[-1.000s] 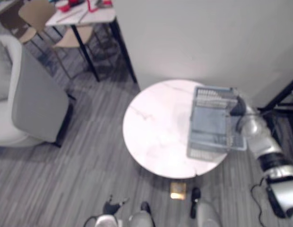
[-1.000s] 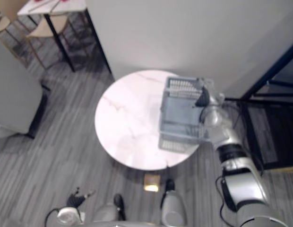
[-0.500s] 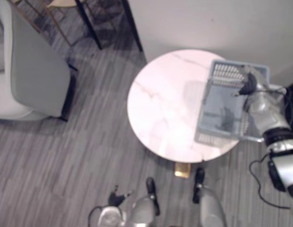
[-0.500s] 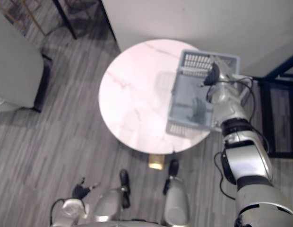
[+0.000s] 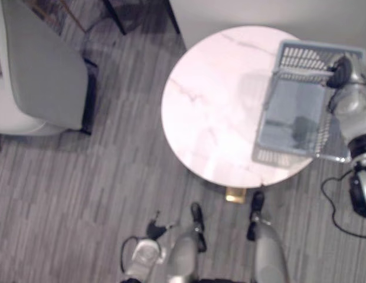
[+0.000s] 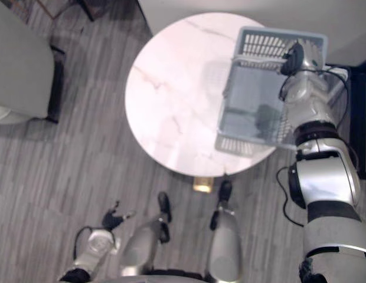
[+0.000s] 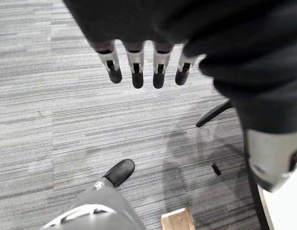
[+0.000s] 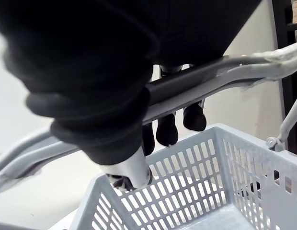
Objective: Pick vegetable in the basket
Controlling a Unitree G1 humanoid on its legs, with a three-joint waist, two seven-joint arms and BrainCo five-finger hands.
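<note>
Basket still jutting past round table edge, right hand fingers curled round handle; left hand fingers straight; armchair well apart.

Bright, even light from above; the pale worktop glares near its front edge, the basket casting a faint shadow.

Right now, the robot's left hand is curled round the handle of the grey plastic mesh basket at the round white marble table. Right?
No: the right hand is curled round the handle of the grey plastic mesh basket at the round white marble table, as the right wrist view shows.
</note>
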